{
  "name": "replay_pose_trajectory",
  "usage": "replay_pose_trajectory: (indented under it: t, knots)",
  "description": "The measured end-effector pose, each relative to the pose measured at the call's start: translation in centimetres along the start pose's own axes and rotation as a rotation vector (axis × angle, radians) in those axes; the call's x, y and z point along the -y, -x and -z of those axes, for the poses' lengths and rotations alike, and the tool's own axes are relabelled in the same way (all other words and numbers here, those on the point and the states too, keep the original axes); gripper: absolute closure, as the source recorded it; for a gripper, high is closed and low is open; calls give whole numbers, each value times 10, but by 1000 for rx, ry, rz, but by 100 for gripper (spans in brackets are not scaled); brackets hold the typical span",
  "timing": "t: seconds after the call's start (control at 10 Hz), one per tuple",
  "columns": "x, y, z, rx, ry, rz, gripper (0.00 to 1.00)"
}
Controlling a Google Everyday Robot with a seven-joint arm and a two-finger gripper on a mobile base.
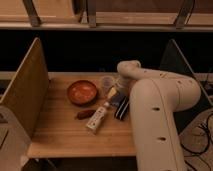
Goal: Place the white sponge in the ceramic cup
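The ceramic cup (106, 82), small and pale, stands at the back of the wooden table (65, 135), just right of the orange bowl. My gripper (116, 94) reaches down from the big white arm (160, 105) just right of and in front of the cup; the arm hides most of it. A small dark blue-grey patch (118, 99) shows at the gripper's tip, but I cannot tell whether it is held or lying on the table.
An orange-brown bowl (82, 92) sits left of the cup. A black block with white stripes (122, 108) lies under the arm. An elongated white bottle (97, 120) and a reddish-brown item (85, 114) lie in front. Wooden side walls (27, 90) flank the table.
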Motion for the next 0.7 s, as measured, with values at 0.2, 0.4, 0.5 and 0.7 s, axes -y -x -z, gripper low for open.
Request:
replay_pose_trajectory:
  t: [0.2, 0.4, 0.5, 0.7]
  knots:
    - [-1, 1, 0, 0, 0, 2, 20]
    - [-3, 2, -1, 0, 0, 5, 20]
    - [-1, 3, -1, 1, -2, -1, 20]
    - [-1, 2, -10, -10, 3, -17, 20]
